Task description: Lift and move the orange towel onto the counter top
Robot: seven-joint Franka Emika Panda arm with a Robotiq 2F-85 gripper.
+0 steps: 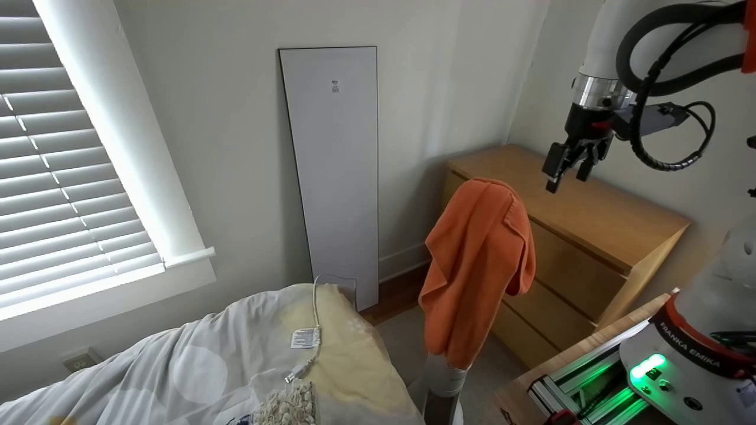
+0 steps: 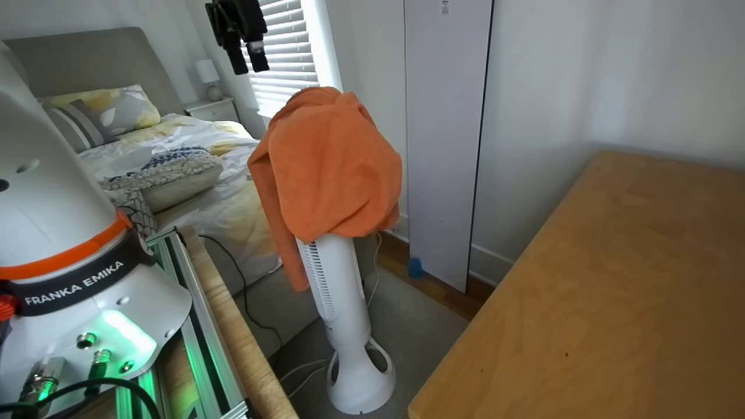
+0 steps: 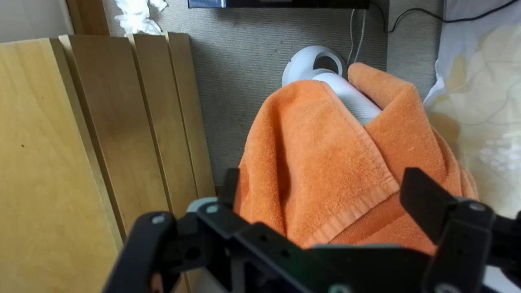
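Jaws spread wide and holding nothing, your gripper (image 1: 567, 182) hangs higher than the tower fan (image 2: 346, 302). Over the fan's top you see the orange towel (image 2: 334, 169), limp and creased, one end trailing down its side. Bedding (image 1: 351, 363) and the tan counter top (image 2: 582, 291) flank the fan; a pale panel (image 1: 333, 177) leans beyond it.
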